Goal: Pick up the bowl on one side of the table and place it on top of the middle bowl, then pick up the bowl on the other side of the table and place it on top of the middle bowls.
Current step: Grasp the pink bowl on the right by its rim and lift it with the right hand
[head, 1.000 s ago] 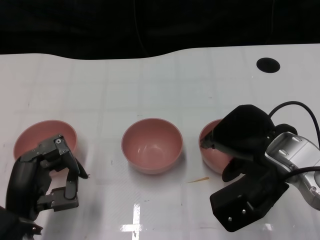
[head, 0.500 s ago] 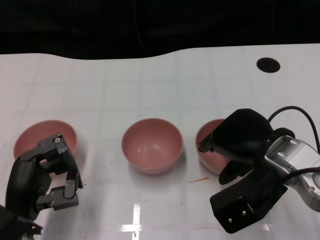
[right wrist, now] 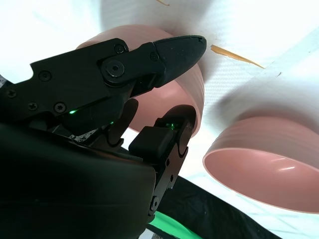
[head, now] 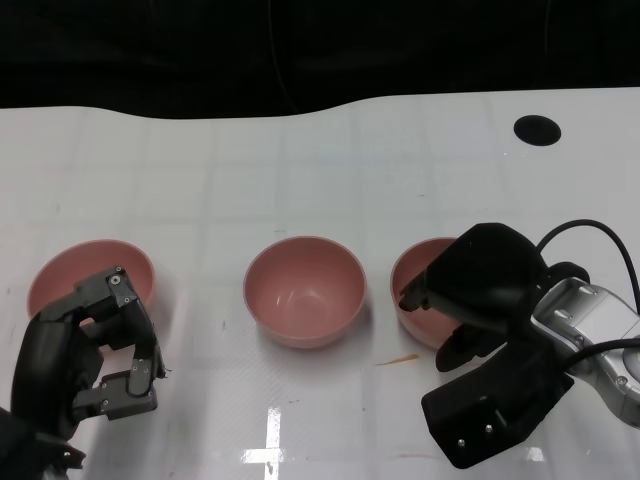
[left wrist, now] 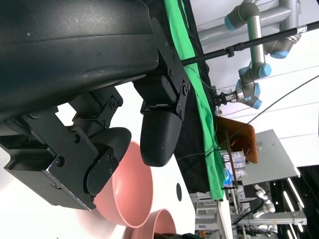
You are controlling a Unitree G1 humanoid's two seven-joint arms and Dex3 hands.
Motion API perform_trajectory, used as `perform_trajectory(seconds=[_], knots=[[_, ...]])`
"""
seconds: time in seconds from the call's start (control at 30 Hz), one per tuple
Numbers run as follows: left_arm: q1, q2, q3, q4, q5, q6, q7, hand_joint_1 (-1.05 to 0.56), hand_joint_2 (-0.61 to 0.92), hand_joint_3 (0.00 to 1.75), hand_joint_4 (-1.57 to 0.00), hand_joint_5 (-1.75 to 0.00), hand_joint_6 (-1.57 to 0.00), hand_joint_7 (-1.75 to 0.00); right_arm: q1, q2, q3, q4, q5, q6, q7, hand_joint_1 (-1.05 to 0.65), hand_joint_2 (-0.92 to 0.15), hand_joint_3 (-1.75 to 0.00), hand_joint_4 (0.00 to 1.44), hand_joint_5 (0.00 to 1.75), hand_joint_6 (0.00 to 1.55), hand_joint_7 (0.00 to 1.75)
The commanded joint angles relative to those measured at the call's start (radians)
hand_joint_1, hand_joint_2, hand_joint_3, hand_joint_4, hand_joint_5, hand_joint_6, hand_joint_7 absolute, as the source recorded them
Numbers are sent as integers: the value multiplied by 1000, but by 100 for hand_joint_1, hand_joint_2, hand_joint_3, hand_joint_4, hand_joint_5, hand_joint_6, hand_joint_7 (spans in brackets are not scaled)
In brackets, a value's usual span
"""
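White tabletop (head: 300,180) runs back to a black backdrop, with a round dark hole (head: 537,129) near its far right edge. Three pink bowls sit in a row, all empty. The left bowl (head: 72,270) stands just beyond the fingers (head: 120,335) of the left hand (head: 85,360), which are curled apart around nothing and do not touch it; the left wrist view shows the middle bowl's rim beyond those fingertips. The middle bowl (head: 303,290) sits alone between the two hands, well clear of both. The right bowl (head: 418,292) is not yet held by the right hand (head: 480,300), whose fingers (right wrist: 172,50) hook over its rim while another finger lies inside, as the right wrist view shows; the bowl looks to be resting on the table. Compared with a second ago, the right bowl has slid a little toward the middle bowl and the left hand has stayed in place. A thin yellowish streak (head: 397,359) lies on the table just before the right bowl.
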State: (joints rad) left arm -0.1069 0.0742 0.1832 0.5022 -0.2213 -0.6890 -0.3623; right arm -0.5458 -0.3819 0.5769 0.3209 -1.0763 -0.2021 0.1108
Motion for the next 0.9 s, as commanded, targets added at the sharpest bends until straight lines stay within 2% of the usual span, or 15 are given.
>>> perform_trajectory(seconds=[0.03, 0.2, 0.3, 0.43, 0.63, 0.67, 0.7, 0.73, 0.8, 0.83, 0.87, 0.9], knots=[[11, 20, 8, -3, -6, -15, -2, 6, 48, 147, -97, -175, -82, -174, -22, 1, 6, 61, 20, -23, -55, -67, -92, -8, 94, 22, 92, 8], [9, 17, 8, -4, -28, -9, -21, 8, 50, 147, -96, -175, -79, -174, -39, 7, 14, 133, 31, -38, -90, -63, -92, -9, 91, 21, 93, 7], [5, 19, 11, 12, 9, -47, 7, 9, 48, 150, -99, -175, -80, -174, -51, 12, 18, 185, 34, -56, -138, -59, -92, -10, 93, 22, 96, 9], [7, 19, 11, 13, 41, -62, 36, 11, 48, 153, -98, -175, -81, -175, -74, 26, 26, 292, 38, -84, -242, -53, -92, -6, 98, 27, 101, 11], [10, 19, 10, 10, 18, -49, 15, 12, 52, 150, -97, -175, -80, -175, -107, 42, 37, 407, 61, -126, -342, -45, -92, -8, 98, 29, 103, 11], [9, 19, 10, 10, 13, -47, 11, 12, 52, 150, -97, -175, -80, -175, -113, 45, 40, 426, 63, -136, -366, -40, -92, -15, 81, 84, 104, 14], [8, 20, 10, 12, 8, -48, 7, 12, 52, 150, -97, -175, -80, -175, -120, 49, 45, 447, 60, -147, -405, -37, -92, -15, 72, 114, 105, 16], [7, 20, 9, 13, 5, -49, 5, 12, 52, 150, -97, -175, -80, -175, -125, 52, 49, 465, 58, -155, -435, -35, -92, -14, 67, 135, 106, 20], [1, 22, 7, 21, -8, -56, -7, 11, 51, 150, -98, -175, -81, -174, -138, 61, 60, 505, 52, -173, -507, -32, -92, -11, 65, 162, 107, 28], [0, 23, 7, 23, -6, -58, -4, 11, 51, 151, -98, -175, -81, -174, -143, 65, 62, 520, 57, -181, -528, -32, -92, -10, 67, 168, 100, 47], [-1, 23, 7, 24, -4, -58, -3, 10, 50, 151, -98, -175, -81, -174, -147, 68, 63, 533, 60, -188, -543, -29, -92, -13, 71, 172, 86, 82], [-2, 22, 7, 24, -2, -58, -1, 10, 50, 151, -99, -175, -81, -174, -150, 70, 65, 542, 63, -192, -552, -28, -92, -14, 72, 173, 80, 96]])
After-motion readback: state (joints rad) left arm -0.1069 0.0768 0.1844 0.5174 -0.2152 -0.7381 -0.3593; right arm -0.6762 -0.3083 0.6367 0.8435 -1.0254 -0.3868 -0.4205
